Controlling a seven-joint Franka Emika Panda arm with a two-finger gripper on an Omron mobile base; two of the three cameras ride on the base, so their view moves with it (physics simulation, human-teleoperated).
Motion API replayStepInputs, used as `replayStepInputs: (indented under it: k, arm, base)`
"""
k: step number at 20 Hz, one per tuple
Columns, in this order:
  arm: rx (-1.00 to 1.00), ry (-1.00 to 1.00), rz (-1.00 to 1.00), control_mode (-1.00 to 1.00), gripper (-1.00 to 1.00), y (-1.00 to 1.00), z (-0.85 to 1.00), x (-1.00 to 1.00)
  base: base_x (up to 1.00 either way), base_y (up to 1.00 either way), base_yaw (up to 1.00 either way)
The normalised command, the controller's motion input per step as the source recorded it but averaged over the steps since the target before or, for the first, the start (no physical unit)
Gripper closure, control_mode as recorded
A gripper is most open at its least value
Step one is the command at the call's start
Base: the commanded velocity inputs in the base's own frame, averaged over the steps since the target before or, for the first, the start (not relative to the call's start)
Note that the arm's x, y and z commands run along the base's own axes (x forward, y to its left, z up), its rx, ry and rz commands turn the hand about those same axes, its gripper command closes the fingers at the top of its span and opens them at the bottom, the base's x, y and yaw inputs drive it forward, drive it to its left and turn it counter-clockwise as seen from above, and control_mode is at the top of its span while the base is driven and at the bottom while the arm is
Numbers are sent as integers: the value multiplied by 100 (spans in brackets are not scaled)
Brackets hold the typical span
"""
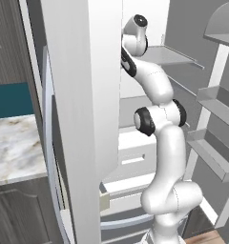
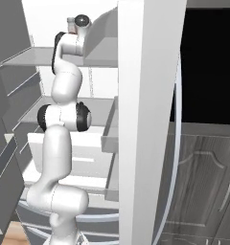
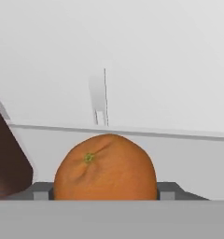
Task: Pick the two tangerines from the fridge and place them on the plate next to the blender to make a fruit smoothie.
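Orange fills the hand view: a tangerine [image 3: 105, 167] sits on the fridge [image 1: 83, 95] shelf, right between the gripper [image 3: 105, 192] fingertips [image 3: 41, 191], which look closed against its sides. Risk now: a round fruit squirting free if the pinch sits off-centre.

A tangerine [image 3: 105, 167] sits between the fingertips [image 3: 43, 191]; a dark object [image 3: 6, 158] is cropped at left.
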Motion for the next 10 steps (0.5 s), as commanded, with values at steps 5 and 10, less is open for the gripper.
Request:
replayStepInputs:
  k: [5, 10]
  arm:
    - [0, -7, 0, -100, 100, 0, -3, -5]
    - [1, -29, 0, -100, 100, -9, -6, -86]
  base:
    - [0, 0, 0]
    - [0, 0, 0]
